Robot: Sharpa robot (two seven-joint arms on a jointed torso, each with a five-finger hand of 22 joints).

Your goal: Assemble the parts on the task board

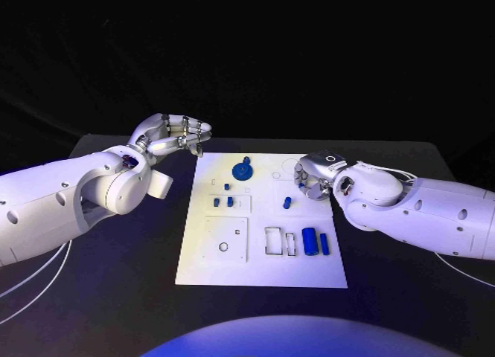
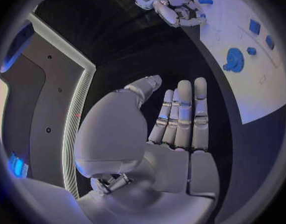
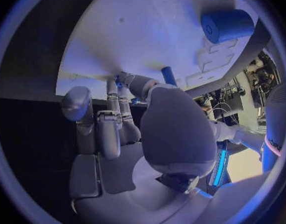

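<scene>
The task board (image 1: 263, 256) lies flat in the middle of the table, and the blue parts sit on it: a round disc (image 1: 243, 170) near its far edge, and two cylinders lying on their sides toward its near right. These parts look small, rigid and light, probably smooth plastic, so a fingertip pinch across a cylinder's sides seems the best hold. The left hand (image 1: 174, 137) hovers off the board's far left corner, holding nothing; its wrist view shows the fingers (image 2: 183, 115) straight and close together. The right hand (image 1: 315, 177) is over the board's right edge; its wrist view shows fingers (image 3: 112, 119) reaching onto the white surface, possibly touching a small blue part, though I cannot tell.
</scene>
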